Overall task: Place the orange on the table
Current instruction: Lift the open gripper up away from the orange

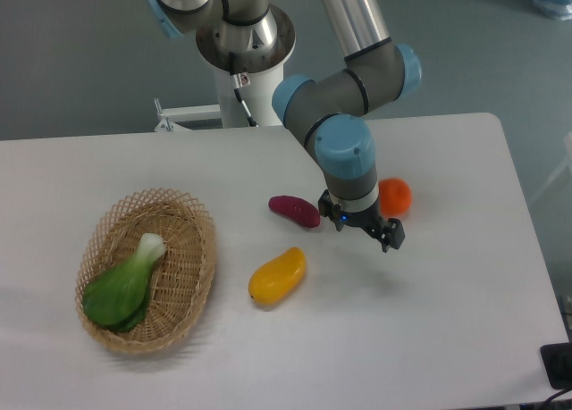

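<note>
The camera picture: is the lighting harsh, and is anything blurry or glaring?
In the fixed camera view the light is soft: the pincer and yellow fruit cast only faint shadows on the white table; the orange looks slightly blurred, with no strong glare.

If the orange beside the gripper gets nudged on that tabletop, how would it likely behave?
The orange looks round and smooth, so a nudge would probably send it rolling across the flat white table. Nothing visibly blocks its right side. Its glossy skin may slip against the gripper fingers unless it is grasped centrally.
</note>
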